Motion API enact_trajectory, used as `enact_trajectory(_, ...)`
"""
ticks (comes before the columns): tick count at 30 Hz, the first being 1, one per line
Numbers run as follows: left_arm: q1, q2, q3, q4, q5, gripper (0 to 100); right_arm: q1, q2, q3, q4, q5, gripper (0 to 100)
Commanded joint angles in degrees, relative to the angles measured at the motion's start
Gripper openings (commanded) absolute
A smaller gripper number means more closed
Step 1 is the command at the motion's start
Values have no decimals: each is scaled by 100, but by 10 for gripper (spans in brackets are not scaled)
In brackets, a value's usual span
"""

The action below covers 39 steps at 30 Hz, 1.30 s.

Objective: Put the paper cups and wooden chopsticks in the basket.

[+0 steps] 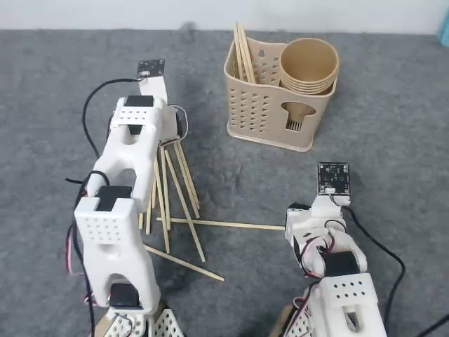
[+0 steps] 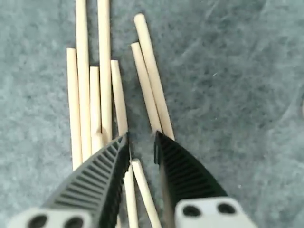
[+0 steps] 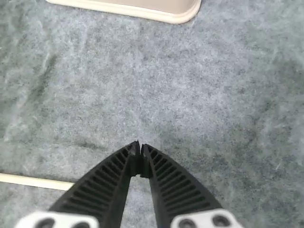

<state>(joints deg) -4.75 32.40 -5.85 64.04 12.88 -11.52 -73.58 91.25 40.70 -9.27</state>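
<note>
The beige basket (image 1: 261, 112) stands at the back of the grey carpet. It holds a stack of paper cups (image 1: 309, 64) and a few upright wooden chopsticks (image 1: 243, 50). Several loose chopsticks (image 1: 179, 191) lie fanned on the carpet beside the left arm. My left gripper (image 2: 141, 140) hangs open just over their ends (image 2: 105, 90), and one chopstick (image 2: 145, 191) lies under the gap between its fingers. My right gripper (image 3: 140, 145) is shut with nothing in it, low over bare carpet, with one chopstick (image 3: 32, 181) lying off to its side.
The basket's bottom edge (image 3: 142, 8) shows beyond the right gripper. One long chopstick (image 1: 224, 225) lies crosswise between the two arms, its tip by the right arm's wrist. Black cables (image 1: 90, 119) trail beside both arms. Bare carpet lies between the basket and the right arm.
</note>
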Motion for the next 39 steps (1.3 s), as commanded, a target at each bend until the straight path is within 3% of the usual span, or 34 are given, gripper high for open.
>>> enact_trajectory(1, -18, -62, -242, 62, -44, 90, 75, -119, -62, -119, 97, 9)
enact_trajectory(17, -229, 484, -752, -35, -44, 88, 75, -119, -62, -119, 97, 9)
enact_trajectory(31, -229, 2391, -3864, 1609, -44, 85, 75, -119, -62, -127, 97, 9)
enact_trajectory(34, -229, 2822, -4585, 1996, -53, 9, 75, -119, -62, -127, 97, 9)
enact_trajectory(39, -211, 3323, -5771, 2822, -44, 12, 84, -119, -105, -127, 97, 9)
